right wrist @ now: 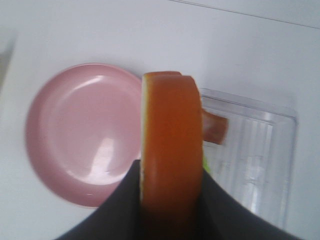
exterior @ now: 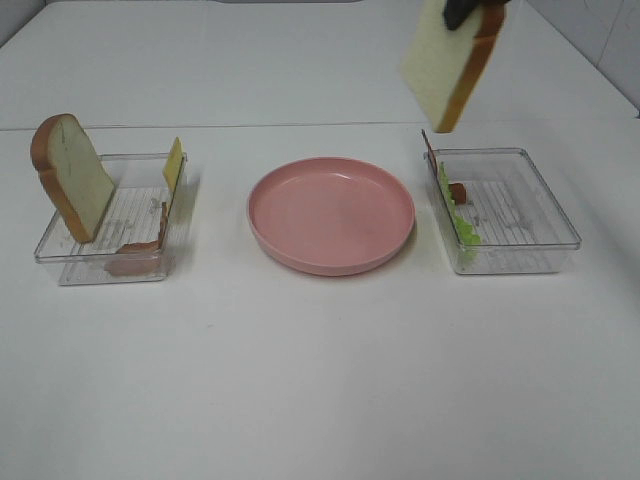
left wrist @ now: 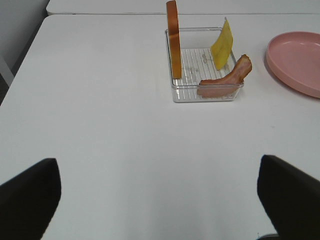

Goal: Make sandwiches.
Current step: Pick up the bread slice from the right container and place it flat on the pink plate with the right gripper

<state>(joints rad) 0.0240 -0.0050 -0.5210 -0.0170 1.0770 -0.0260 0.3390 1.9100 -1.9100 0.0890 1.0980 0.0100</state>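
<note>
- Exterior high view gives us the key relation: the right gripper point(exterior: 468, 12), at the top edge, is clamped on the top of a white bread slice point(exterior: 452, 62). The slice hangs in the air above the far inner corner of the right tray point(exterior: 520, 205).
- Right wrist view confirms the hold: dark fingers point(right wrist: 120, 210) press on either face of the slice, and its orange-brown crust edge is toward the camera.
- We judge the pink plate point(exterior: 331, 215) to be the target. It lies below the slice and toward the table's middle, bare, between the two trays.
- The slice hangs on edge, its long axis pointing down and slightly tilted. We reckon it need not be turned flat on the way down.
- Our left gripper point(left wrist: 160, 200) stands wide open and empty, well back from the left tray point(exterior: 60, 262). There a second bread slice point(exterior: 72, 175), cheese point(exterior: 173, 163) and bacon point(exterior: 140, 245) wait.
- We see the lettuce point(exterior: 462, 225) leaning in the right tray.
- Of the two arms, the right is plainly the nearer for this move.
</note>
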